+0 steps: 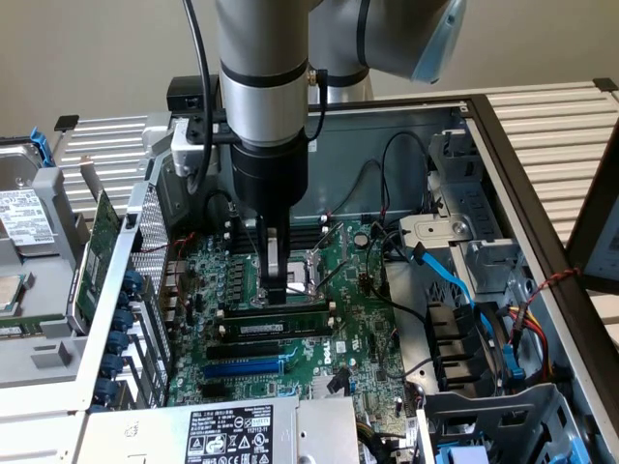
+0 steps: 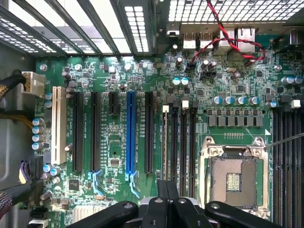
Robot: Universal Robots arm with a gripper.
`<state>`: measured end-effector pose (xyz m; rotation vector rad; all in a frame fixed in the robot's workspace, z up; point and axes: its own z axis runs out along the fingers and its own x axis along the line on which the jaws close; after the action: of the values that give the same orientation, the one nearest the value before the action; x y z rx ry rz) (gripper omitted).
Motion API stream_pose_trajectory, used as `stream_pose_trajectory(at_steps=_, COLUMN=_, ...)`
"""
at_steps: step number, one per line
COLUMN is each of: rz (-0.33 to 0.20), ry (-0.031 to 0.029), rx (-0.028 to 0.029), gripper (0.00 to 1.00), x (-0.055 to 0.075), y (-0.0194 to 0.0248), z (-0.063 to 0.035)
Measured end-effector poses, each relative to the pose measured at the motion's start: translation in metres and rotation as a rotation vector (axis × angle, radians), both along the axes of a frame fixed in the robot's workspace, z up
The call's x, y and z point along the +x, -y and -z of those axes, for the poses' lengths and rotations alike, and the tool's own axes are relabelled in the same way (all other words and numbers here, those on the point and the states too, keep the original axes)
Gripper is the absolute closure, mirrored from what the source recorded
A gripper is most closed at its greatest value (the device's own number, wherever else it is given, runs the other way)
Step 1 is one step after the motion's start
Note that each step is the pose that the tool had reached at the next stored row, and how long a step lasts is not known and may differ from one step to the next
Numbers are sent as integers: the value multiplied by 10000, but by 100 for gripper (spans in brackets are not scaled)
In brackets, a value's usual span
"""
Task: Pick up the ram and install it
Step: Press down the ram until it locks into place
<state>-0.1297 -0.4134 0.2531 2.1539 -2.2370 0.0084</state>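
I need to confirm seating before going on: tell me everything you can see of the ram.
The ram is a long, thin green board stick with a white label, standing on edge in a black memory slot on the motherboard, beside the CPU socket. It lies level along the slot. The gripper, fingers shut, is just above its top edge near the middle.

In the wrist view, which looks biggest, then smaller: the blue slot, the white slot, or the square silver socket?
1. The silver socket looks biggest; it is much wider.
2. The blue slot is slightly longer than the white one, but this is close.
3. The white slot looks smallest.
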Motion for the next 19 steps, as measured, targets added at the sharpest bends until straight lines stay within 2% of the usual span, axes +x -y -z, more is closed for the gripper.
stream_pose_trajectory(at_steps=15, rz=17, ry=0, rx=2, gripper=89, x=1, y=1, z=-37)
stream_pose_trajectory(at_steps=19, rz=389, ry=0, rx=2, gripper=89, x=1, y=1, z=-37)
